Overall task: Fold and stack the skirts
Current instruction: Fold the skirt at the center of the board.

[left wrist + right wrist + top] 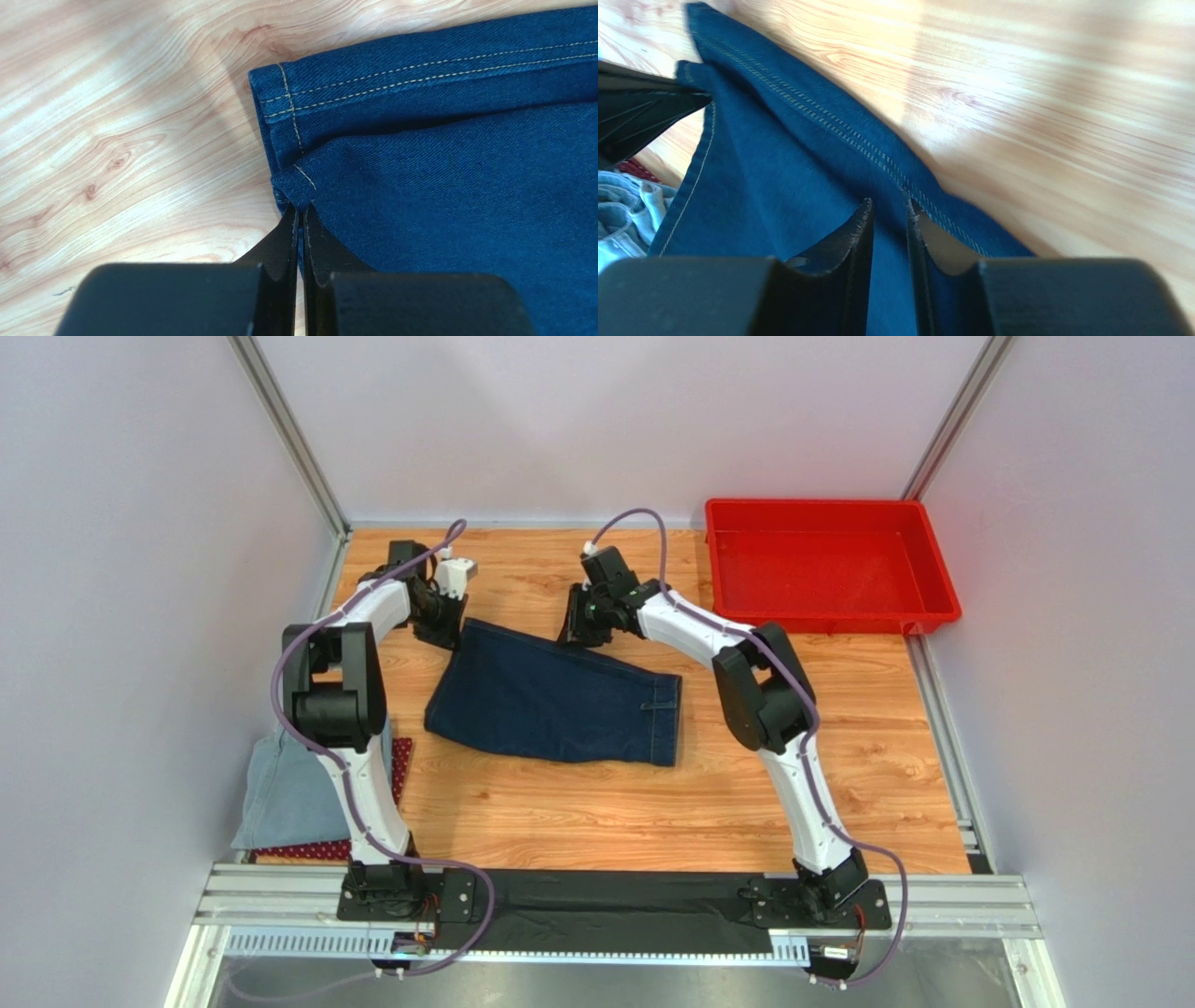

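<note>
Navy denim skirt lies folded mid-counter, and I've got both arms reaching to its far edge. Left gripper is clamped tight on the far-left corner of the upper layer, which I read as lining that layer up with the stitched hem beneath. Right gripper is on the same far edge, further right. Its jaws are a narrow slit apart with blue cloth in the gap (can't tell if it's pinching or the cloth just lies below). Light blue-grey skirt sits folded at near-left on top of the dark red dotted skirt, so I judge that's the stack and navy goes there last. Red tray is far right, apart from all this.
</note>
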